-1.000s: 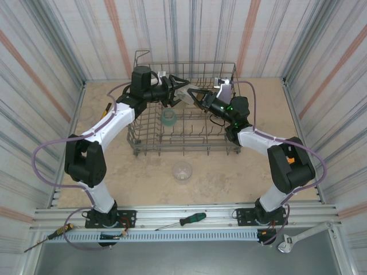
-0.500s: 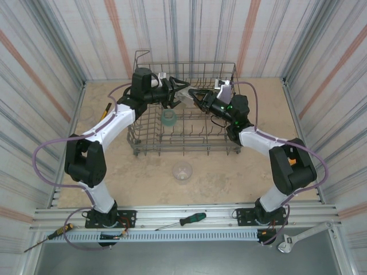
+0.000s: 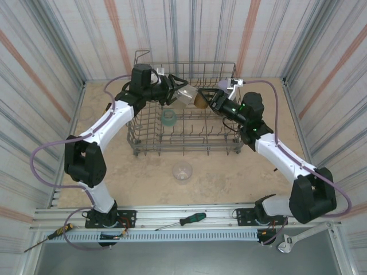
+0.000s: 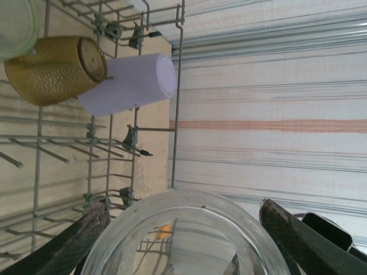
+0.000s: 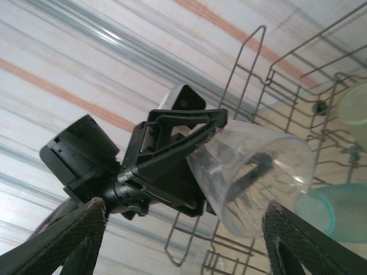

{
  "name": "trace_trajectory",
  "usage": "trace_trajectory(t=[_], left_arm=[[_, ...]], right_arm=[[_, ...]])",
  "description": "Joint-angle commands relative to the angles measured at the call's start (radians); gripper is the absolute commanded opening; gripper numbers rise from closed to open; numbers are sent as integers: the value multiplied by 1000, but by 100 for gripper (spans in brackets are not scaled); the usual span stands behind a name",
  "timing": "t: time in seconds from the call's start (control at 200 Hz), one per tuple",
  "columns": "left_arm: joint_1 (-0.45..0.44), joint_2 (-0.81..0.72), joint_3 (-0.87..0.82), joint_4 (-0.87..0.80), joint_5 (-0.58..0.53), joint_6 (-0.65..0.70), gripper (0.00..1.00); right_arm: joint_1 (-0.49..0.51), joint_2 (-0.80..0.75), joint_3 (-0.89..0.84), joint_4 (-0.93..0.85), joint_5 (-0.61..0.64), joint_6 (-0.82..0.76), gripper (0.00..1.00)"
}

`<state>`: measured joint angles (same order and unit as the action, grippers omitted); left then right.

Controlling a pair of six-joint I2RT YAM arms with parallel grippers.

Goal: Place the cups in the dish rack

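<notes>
Left gripper [image 3: 176, 93] was clamped on a clear cup [image 5: 252, 183] over the dish rack [image 3: 189, 146]. Right gripper [image 3: 209, 96] was nearby, jaws apart, empty.

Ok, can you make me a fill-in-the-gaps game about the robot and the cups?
1. The left pincer grips a clear cup, and the right pincer is ____ with nothing in it.
2. The amber cup sits beside the lavender cup inside the dish ____.
3. One spare cup sits outside it, on the ____.
Missing words: open, rack, table.
</notes>
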<state>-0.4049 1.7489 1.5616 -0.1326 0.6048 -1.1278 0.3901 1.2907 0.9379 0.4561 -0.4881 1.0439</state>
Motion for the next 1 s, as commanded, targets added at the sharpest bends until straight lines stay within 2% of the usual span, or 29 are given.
trace_trajectory(t=[0.0, 0.09, 0.24, 0.276, 0.456, 0.681, 0.997], left_arm=[[2, -47, 56, -61, -66, 132, 0], [-7, -48, 84, -103, -113, 207, 0], [-30, -37, 136, -168, -194, 328, 0], [-37, -33, 150, -186, -216, 360, 0], [-96, 11, 210, -270, -379, 566, 0], [-120, 74, 236, -280, -422, 659, 0], [-220, 122, 253, -263, -540, 848, 0]], right_arm=[[-12, -81, -7, -214, 72, -115, 77], [-16, -132, -8, -297, 99, -148, 82], [-27, -217, -22, -412, 146, -189, 94], [-30, -236, -26, -432, 157, -195, 100], [-47, -324, -49, -498, 196, -220, 99], [-60, -381, -69, -555, 216, -234, 99], [-68, -415, -77, -596, 237, -241, 99]])
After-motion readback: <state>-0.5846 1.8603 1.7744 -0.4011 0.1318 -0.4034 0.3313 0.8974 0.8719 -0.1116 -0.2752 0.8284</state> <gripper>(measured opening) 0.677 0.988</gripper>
